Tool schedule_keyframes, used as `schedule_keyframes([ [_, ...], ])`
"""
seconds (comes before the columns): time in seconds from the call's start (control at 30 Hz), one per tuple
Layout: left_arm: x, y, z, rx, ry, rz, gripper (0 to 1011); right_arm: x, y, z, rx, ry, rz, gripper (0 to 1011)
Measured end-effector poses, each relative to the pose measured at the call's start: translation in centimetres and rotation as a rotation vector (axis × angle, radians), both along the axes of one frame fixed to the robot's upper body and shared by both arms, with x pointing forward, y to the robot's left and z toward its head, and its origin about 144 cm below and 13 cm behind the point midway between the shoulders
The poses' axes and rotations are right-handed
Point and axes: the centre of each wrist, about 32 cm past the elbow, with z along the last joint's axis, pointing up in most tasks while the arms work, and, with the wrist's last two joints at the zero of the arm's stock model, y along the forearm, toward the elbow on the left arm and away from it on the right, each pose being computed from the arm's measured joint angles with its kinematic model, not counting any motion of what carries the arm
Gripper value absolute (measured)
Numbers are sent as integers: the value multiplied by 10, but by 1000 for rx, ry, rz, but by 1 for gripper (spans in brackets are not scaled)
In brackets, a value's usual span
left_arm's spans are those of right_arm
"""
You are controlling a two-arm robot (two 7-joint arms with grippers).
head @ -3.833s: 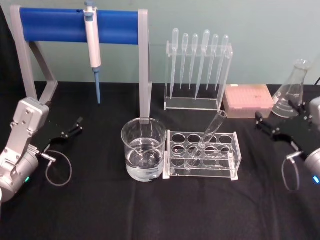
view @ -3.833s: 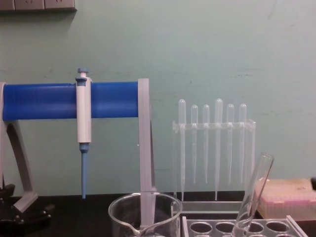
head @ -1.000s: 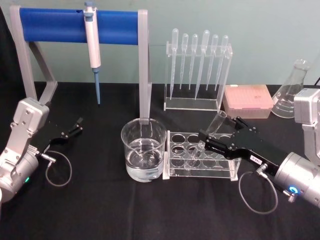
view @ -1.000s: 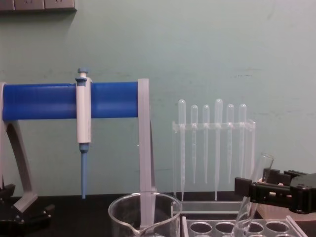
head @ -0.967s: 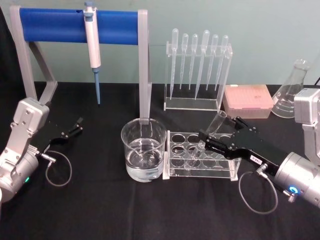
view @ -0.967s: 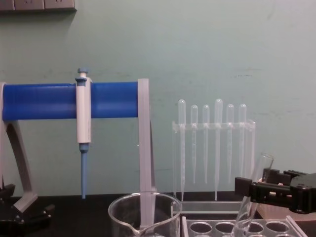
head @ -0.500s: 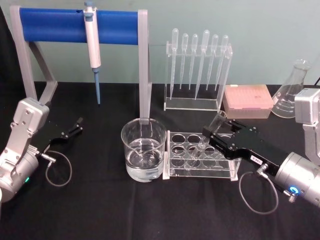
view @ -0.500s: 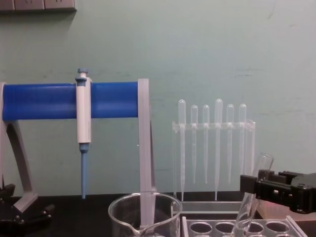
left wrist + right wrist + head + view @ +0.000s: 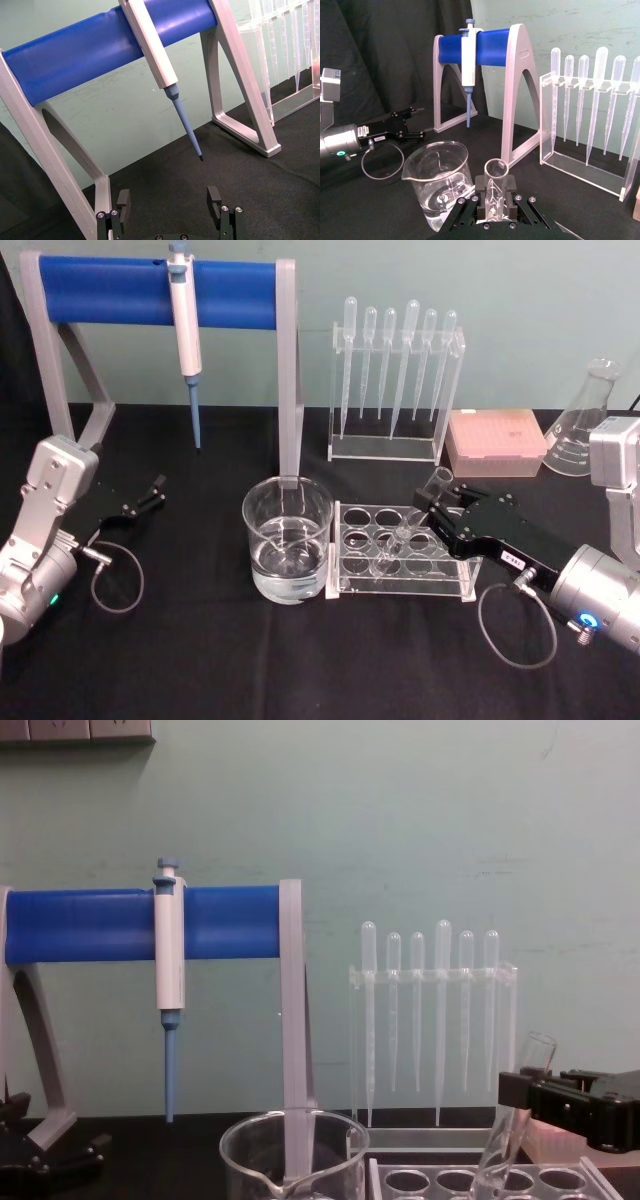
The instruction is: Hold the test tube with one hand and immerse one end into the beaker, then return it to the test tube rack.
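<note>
While the rack stands just beside the beaker, the tilted clear test tube is clamped by the right gripper; the left gripper is parked wide open.

Even bright light; soft shadows; faint glints on beaker.

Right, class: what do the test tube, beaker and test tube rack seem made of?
The test tube looks like clear glass: glossy, flared rim. The beaker is likely glass too: transparent wall, pouring spout. The test tube rack is probably acrylic: flat clear sheets, bright cut edges.
</note>
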Motion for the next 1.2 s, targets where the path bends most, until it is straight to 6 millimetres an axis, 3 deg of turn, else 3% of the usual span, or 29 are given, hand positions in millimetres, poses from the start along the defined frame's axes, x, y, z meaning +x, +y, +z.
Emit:
schedule_keyframes([
  [0.27, 0, 0, 0, 0, 0, 0, 1000, 0, 0, 1, -3, 0, 3, 224],
  [0.4, 0, 0, 0, 0, 0, 0, 1000, 1, 0, 13, -21, -6, 31, 224],
  [1.2, 0, 0, 0, 0, 0, 0, 1000, 16, 10, 116, -202, -42, 68, 224],
])
